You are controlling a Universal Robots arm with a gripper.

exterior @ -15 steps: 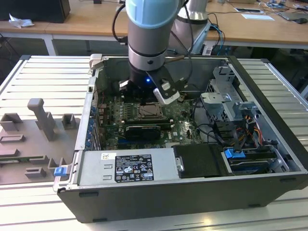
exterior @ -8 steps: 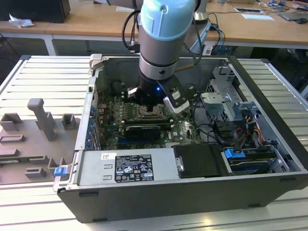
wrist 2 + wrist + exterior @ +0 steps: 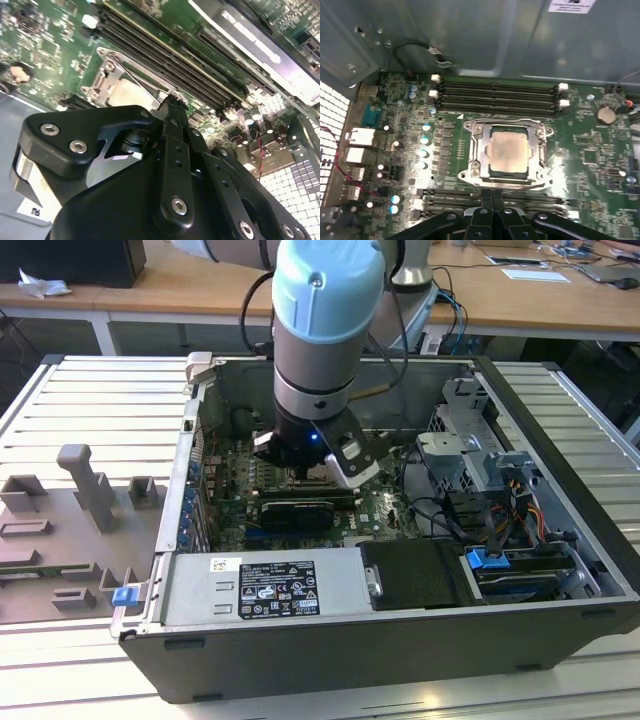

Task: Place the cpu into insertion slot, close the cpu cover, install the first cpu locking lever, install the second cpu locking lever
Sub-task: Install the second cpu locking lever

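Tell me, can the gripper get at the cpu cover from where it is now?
Probably yes. In the first wrist view the gripper hangs at the edge of the cpu cover, which lies flat around the cpu, and nothing stands between them. The memory slots lie beyond the cover.

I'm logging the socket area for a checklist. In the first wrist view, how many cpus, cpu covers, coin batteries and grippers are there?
cpu: 1
cpu cover: 1
coin battery: 1
gripper: 1
Total: 4
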